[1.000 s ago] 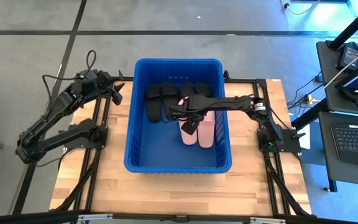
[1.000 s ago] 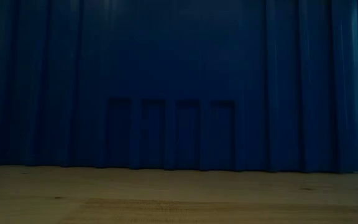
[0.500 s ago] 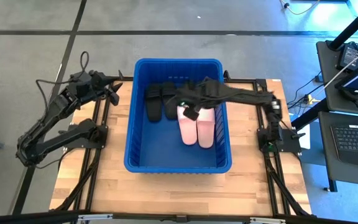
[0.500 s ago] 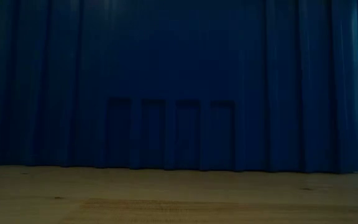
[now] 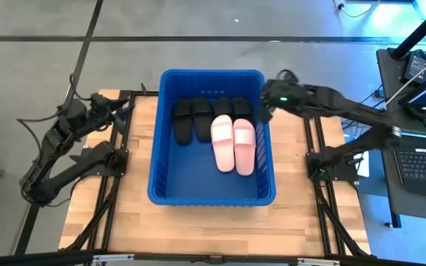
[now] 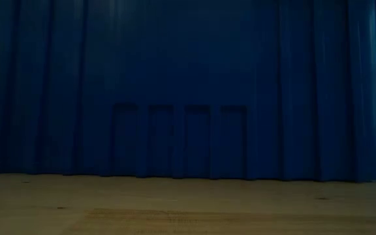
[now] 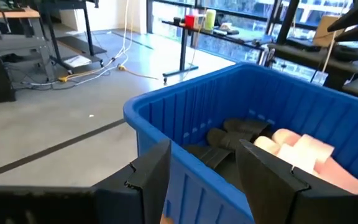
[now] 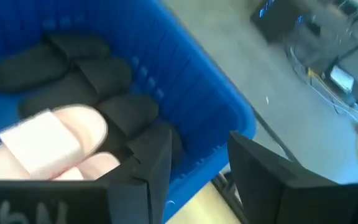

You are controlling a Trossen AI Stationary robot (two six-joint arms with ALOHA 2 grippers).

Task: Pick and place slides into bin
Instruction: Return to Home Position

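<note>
Slides [image 5: 224,127]: high view, all six lie in bin [image 5: 211,196], none seen outside it; judged only homing remains. Right gripper [image 5: 262,111] over bin's right rim, left gripper [image 5: 123,109] beside bin. Desk [image 5: 420,174] well apart.
Low view: bin wall only.
Left wrist view: fingers [image 7: 151,174] apart, empty.
Right wrist view: fingers [image 8: 148,162] apart, empty; rim is the nearest obstacle.

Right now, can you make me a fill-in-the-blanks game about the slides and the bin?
1. The bin holds two pink slides and ___ black ones.
2. The bin's colour is ___.
3. The left gripper and right gripper are open and hold ___.
Missing words: four, blue, nothing.
</note>
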